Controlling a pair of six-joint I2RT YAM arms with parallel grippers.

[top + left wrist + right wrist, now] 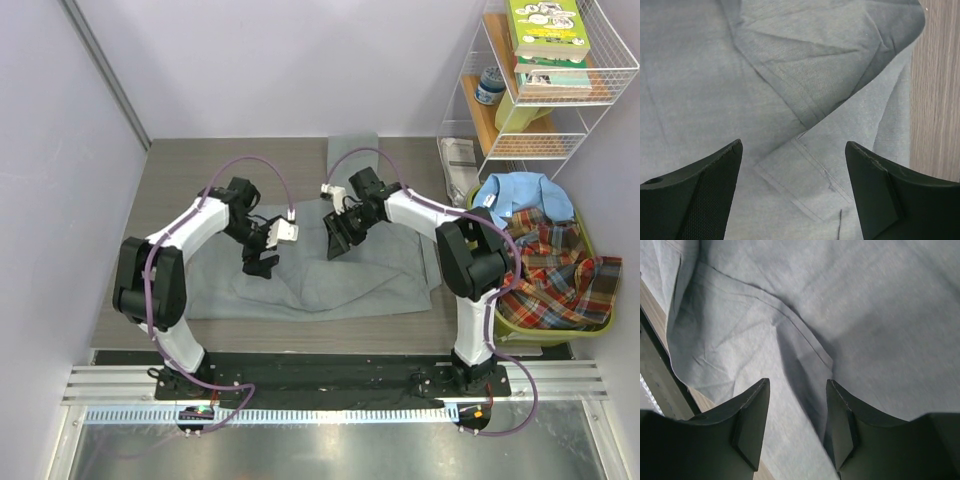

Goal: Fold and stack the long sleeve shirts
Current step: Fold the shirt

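Your left tool point(262, 264) and right tool point(338, 244) hang released over the grey shirt point(340, 282) spread on the bench point(190, 175); the blue shirt point(520, 195) and plaid shirt point(560, 275) lie in the right-hand basket point(530, 330).

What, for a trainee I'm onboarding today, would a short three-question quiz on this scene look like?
1. True or false: the grey shirt lies on the table, outside the green basket.
2. Which shirts are in the green basket? A) the grey shirt alone B) the light blue shirt and the plaid shirt C) none
3. Fill in the blank: the left gripper and the right gripper are both above the grey shirt with jaws ____.
Key: 1 true; 2 B; 3 open.
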